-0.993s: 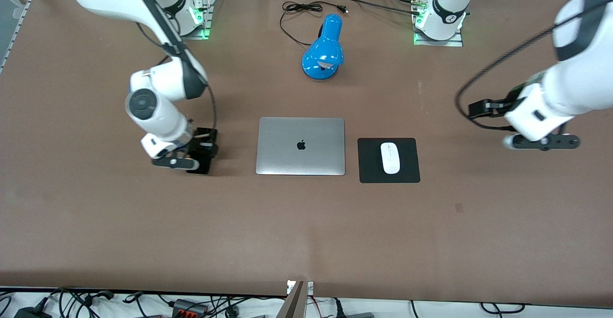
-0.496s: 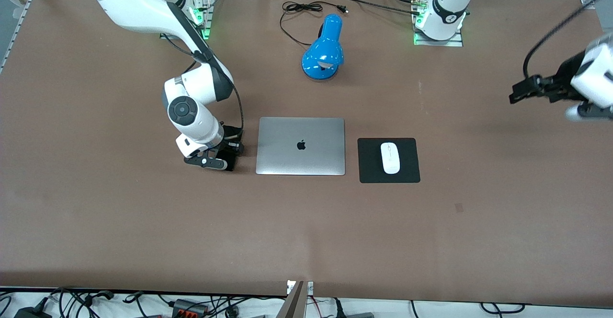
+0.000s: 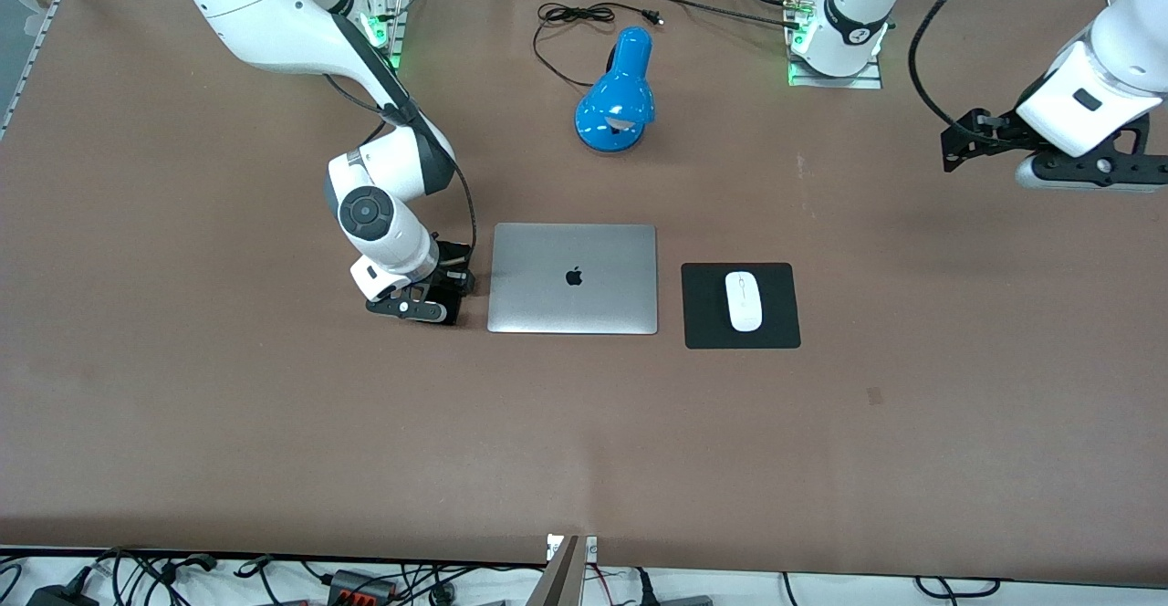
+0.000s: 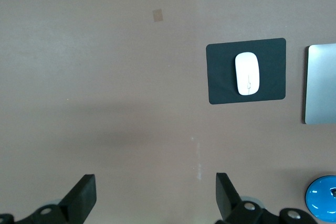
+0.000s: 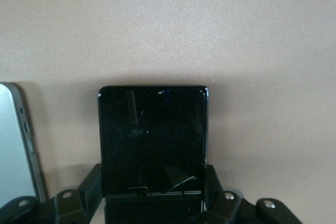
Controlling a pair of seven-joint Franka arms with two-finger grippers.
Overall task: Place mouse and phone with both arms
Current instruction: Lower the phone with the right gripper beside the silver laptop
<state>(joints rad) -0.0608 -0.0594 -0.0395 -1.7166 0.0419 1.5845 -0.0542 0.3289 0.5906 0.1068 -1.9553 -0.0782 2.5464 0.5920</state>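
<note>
The right gripper (image 3: 436, 300) pinches the phone (image 5: 152, 140) beside the laptop (image 3: 573, 278). The mouse (image 3: 744, 301) sits on its pad (image 3: 703, 305). The left gripper (image 4: 155, 203) hangs spread near the counter's (image 3: 584, 442) left-arm edge.

- Even, bright overhead light on the brown worktop (image 3: 274, 423), colours flat.
- Soft shadows pool beside the laptop (image 3: 573, 278).
- Phone (image 5: 153, 132) face glossy, catching faint streaky reflections.
- Green base lights glow sharply.
</note>
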